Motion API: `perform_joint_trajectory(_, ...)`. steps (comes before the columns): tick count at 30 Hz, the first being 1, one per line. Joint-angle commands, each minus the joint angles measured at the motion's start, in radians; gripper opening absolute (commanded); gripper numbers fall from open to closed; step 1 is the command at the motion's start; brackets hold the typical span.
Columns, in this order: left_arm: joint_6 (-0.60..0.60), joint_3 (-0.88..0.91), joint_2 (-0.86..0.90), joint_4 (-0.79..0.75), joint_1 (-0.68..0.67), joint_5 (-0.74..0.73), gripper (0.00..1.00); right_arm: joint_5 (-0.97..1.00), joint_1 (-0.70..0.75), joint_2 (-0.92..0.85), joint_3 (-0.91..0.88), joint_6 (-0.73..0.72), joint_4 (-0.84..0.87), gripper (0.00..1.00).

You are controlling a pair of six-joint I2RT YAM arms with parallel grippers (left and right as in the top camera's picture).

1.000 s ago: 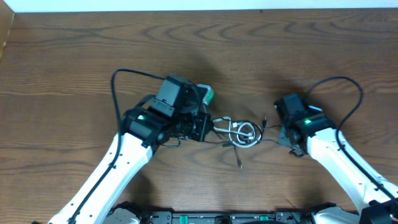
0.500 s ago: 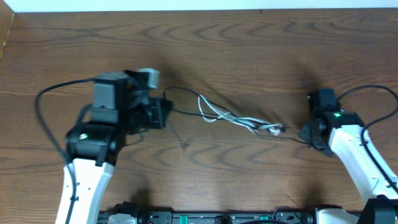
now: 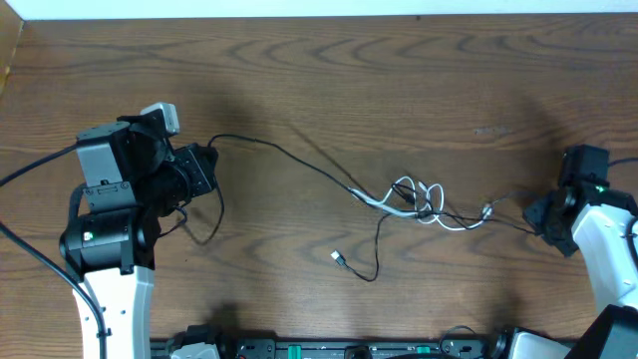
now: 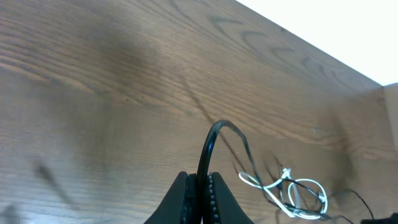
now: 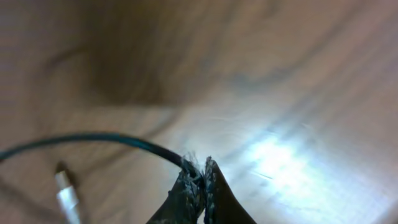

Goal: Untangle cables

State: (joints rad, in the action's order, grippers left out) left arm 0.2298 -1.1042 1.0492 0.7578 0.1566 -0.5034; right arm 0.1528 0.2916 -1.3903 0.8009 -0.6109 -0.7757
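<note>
Near the left edge of the surface [image 3: 319, 80], your left gripper [image 4: 200, 180] is closed tight on the black cable [image 3: 299, 160]. The cable arcs out of the jaws and runs right, slanting slightly toward the front edge. It meets the white cable [image 3: 399, 207] in a loose knot right of centre, well apart from this gripper and nearer your right arm. A loose plug [image 3: 337, 257] lies just front-left of the knot, held by nothing. Near the right edge, your right gripper [image 5: 200, 169] is also fully closed, pinching a thin dark strand [image 3: 513, 224] that leads left into the knot; you cannot tell whether it is the same black cable. The whole line lies left to right between the grippers, so pulling them further apart probably tightens the knot.
</note>
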Motion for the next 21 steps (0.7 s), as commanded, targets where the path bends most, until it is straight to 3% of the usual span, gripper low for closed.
perform_joint_trajectory(1,0.011,-0.004,-0.003,-0.012,0.004,-0.024,0.07,-0.187,0.006,0.004,0.001,0.127,0.04,0.01)
perform_joint_trajectory(4,0.019,-0.004,-0.003,-0.023,0.004,-0.059,0.08,-0.44,0.003,0.004,0.001,0.264,0.1,0.01)
perform_joint_trajectory(5,0.019,-0.004,0.0,-0.025,0.003,-0.092,0.08,-0.631,0.001,0.004,0.001,0.361,0.136,0.01)
perform_joint_trajectory(8,0.019,-0.004,0.012,-0.025,-0.01,-0.137,0.3,-1.111,-0.016,0.004,0.001,0.577,0.211,0.01)
perform_joint_trajectory(11,0.019,-0.004,0.033,-0.024,-0.051,-0.145,0.55,-1.4,-0.044,0.005,0.002,0.62,0.283,0.01)
perform_joint_trajectory(14,0.018,-0.004,0.063,-0.022,-0.117,-0.144,0.7,-1.442,-0.088,0.017,0.002,0.62,0.31,0.01)
perform_joint_trajectory(21,0.014,-0.004,0.173,-0.029,-0.299,-0.14,0.72,-1.279,-0.204,0.09,0.002,0.591,0.31,0.01)
